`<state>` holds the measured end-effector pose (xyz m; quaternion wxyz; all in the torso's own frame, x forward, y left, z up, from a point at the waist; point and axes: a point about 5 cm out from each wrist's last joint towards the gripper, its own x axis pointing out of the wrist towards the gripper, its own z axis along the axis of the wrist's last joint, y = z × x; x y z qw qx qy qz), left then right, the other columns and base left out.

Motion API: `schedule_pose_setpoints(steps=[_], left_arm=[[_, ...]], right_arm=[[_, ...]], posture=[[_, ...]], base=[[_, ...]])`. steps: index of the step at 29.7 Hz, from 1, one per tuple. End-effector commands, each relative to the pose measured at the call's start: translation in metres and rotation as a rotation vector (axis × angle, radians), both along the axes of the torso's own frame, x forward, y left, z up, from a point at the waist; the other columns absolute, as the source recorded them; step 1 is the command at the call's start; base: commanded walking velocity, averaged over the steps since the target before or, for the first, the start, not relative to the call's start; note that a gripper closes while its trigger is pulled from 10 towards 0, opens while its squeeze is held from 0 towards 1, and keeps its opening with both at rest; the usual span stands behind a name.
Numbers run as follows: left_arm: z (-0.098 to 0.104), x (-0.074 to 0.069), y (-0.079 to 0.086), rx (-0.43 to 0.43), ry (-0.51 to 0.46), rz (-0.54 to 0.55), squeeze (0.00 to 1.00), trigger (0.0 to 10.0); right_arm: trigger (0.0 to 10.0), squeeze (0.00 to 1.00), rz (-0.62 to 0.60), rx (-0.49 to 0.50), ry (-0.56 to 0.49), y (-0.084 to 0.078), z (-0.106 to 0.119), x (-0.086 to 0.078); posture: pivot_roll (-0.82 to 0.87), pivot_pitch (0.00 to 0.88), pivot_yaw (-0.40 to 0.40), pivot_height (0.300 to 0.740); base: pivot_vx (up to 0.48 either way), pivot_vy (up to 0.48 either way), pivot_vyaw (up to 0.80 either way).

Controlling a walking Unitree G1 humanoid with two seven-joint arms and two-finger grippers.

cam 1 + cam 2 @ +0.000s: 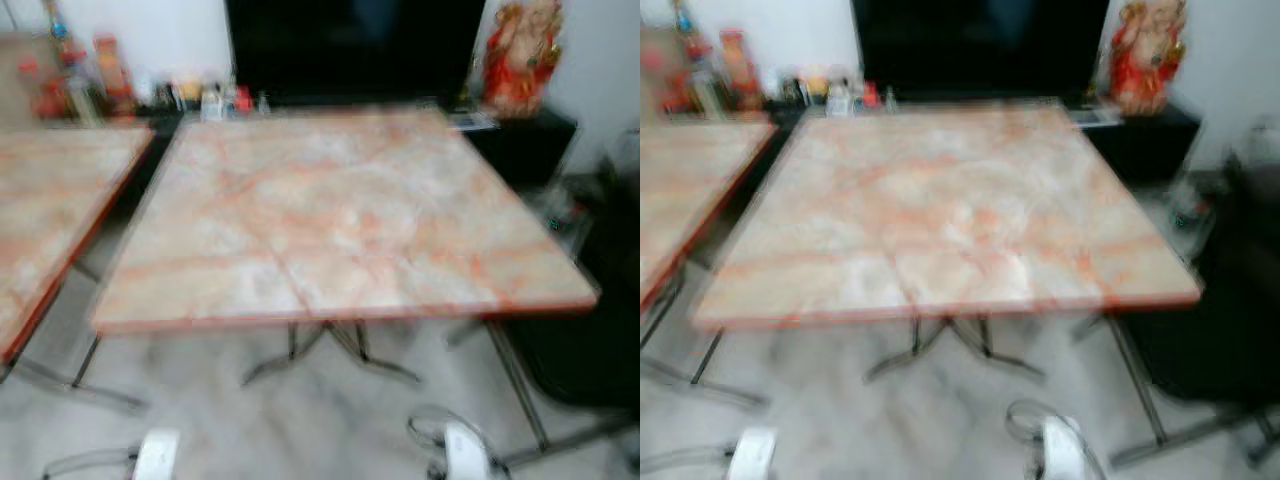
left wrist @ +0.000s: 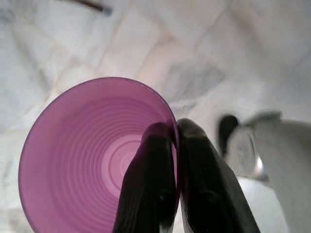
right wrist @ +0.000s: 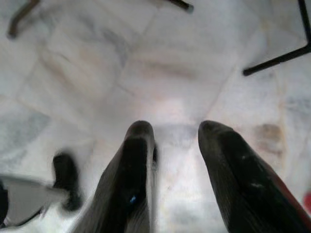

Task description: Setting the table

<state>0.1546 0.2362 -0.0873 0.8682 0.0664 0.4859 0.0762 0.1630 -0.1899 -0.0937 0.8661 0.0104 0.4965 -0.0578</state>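
The left gripper [image 2: 176, 133] pinches a purple cup's [image 2: 82, 155] rim above the marble floor [image 3: 160, 73]; the right gripper [image 3: 176, 133] hangs spread. Ahead: marble-topped table [image 1: 330, 220], a second table [image 1: 50, 200], black chair [image 1: 600, 320], red figurine [image 1: 520, 55].

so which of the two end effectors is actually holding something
The left end effector: its black fingers are pinched on the rim of a translucent purple plastic cup. The right end effector is open, with only marble floor between its fingers.

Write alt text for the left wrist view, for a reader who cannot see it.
The left gripper pinches the rim of a purple cup between its two black fingers, one inside and one outside, the cup's ridged inside facing the camera. Pale marble floor lies blurred beyond.
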Motion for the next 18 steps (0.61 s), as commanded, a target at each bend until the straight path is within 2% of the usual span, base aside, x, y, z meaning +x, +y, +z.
schedule_pose_setpoints(steps=[1,12,18], left_arm=[[0.0030,0.0026,0.0074,0.019,-0.008,0.007,0.00,10.0],[0.0029,0.0046,0.0040,0.023,-0.021,0.032,0.00,10.0],[0.0038,0.0041,0.0080,0.025,-0.021,0.035,0.00,10.0]], right_arm=[[10.0,0.00,0.009,0.024,-0.024,0.0098,0.0023,0.0079],[10.0,0.00,0.007,0.028,-0.033,0.0104,0.0036,0.0110],[10.0,0.00,0.015,0.024,-0.031,0.0108,0.0040,0.0121]], posture=[[-0.01,0.000,-0.005,0.740],[0.01,0.000,-0.007,0.740],[0.01,0.000,-0.005,0.740]], base=[[0.000,0.480,0.00],[0.000,0.480,0.00],[0.000,0.480,0.00]])
